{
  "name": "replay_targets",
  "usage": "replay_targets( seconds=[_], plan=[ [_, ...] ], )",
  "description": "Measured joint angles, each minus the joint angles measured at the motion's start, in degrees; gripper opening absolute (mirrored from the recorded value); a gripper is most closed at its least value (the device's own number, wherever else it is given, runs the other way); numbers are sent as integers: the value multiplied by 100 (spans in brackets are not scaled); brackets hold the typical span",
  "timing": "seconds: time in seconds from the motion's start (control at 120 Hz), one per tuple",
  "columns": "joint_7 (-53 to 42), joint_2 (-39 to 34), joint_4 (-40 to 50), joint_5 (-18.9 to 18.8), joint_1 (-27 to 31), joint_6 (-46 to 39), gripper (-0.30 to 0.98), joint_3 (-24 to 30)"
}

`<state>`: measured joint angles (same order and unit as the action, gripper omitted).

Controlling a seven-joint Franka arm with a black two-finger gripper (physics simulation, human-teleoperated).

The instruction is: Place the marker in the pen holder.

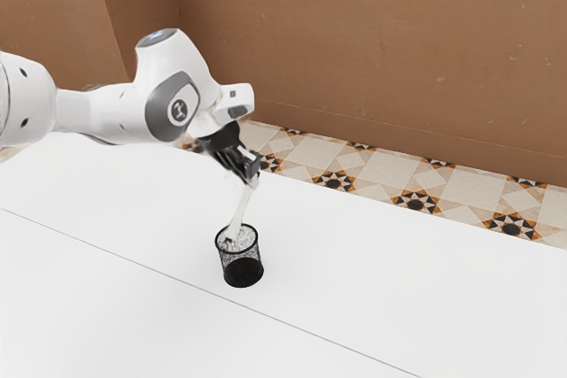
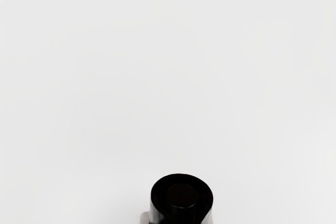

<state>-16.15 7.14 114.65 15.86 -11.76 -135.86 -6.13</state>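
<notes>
Marker [image 2: 181, 196] in gripper [image 1: 252, 174], tilted, at pen holder [image 1: 243, 272]

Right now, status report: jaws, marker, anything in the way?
Jaws shut on marker. Marker slanted, lower end at pen holder's mouth. No obstruction seen.

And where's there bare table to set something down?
Two stretches of the white table: from the pen holder toward the exterior view's right, and nearer the camera, past the dark line. Crowded: at the pen holder's mouth, with the marker and pincer.
</notes>
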Motion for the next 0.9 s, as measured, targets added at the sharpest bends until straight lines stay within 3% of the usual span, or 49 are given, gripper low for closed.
replay_targets(
  seconds=[0.467,0.817,0.9],
  plan=[
    [116,441,-205,-2,1,-27,-9,1],
    [194,429,343,70,3,-157,-9,1],
    [177,428,391,136,5,-195,7,4]
  ],
)
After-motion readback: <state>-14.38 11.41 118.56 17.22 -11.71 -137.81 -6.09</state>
